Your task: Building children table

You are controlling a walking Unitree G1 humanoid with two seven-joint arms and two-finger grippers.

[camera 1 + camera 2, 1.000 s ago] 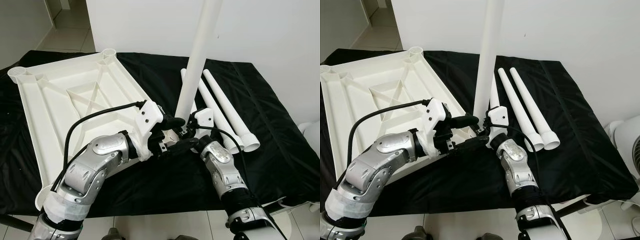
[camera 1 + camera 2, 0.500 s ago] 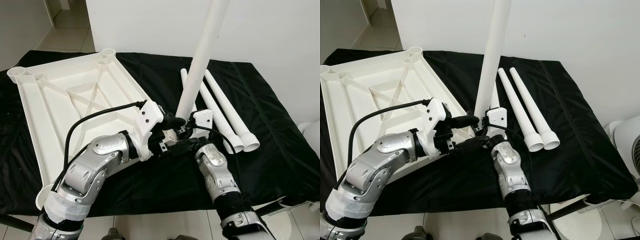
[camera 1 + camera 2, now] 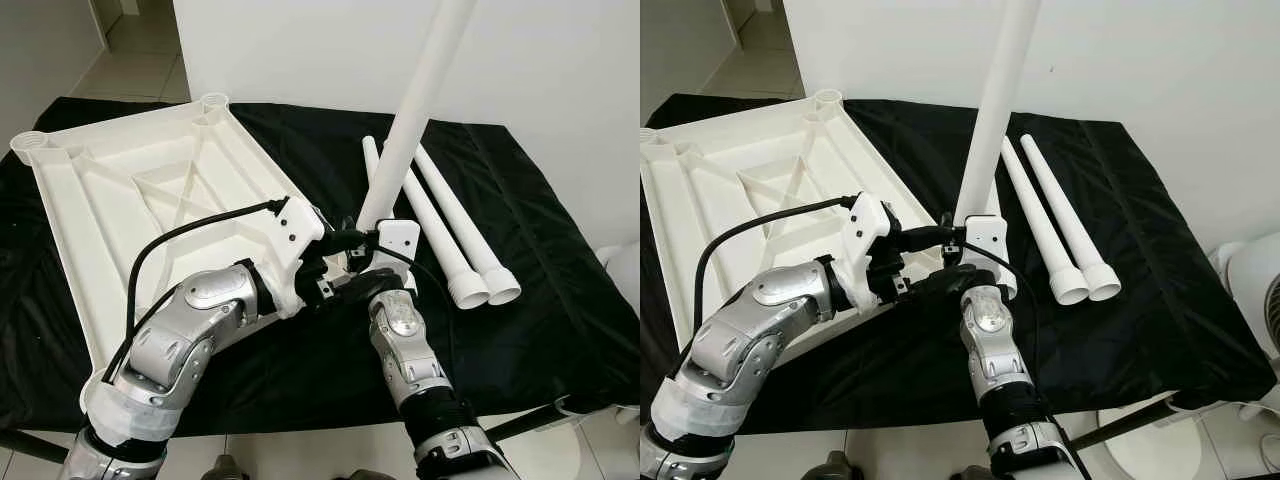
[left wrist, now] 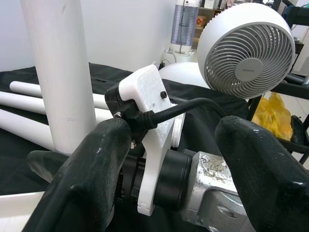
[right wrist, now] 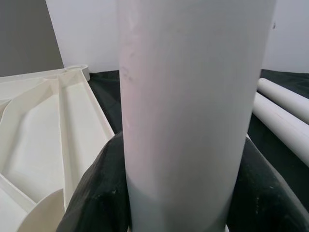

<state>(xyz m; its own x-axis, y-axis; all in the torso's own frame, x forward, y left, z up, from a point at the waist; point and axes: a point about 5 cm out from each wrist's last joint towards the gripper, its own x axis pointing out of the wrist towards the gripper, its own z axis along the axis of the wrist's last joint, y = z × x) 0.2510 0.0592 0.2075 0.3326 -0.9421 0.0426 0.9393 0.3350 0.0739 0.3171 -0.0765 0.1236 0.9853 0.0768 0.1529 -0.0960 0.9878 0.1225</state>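
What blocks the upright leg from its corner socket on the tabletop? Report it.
Nothing visible does. The right gripper is shut on the upright leg, whose base sits at the near corner of the upturned tabletop. The left gripper is open beside it. The socket itself is hidden behind the grippers.

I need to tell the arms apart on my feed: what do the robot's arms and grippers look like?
Both arms are silver metal with rounded, jointed segments. The left arm has pale tape wrapped near the shoulder and a black cable looping to a white angular wrist housing. The right arm carries a similar white housing and a thinner black cable. Each gripper has two thick, rounded black fingers.
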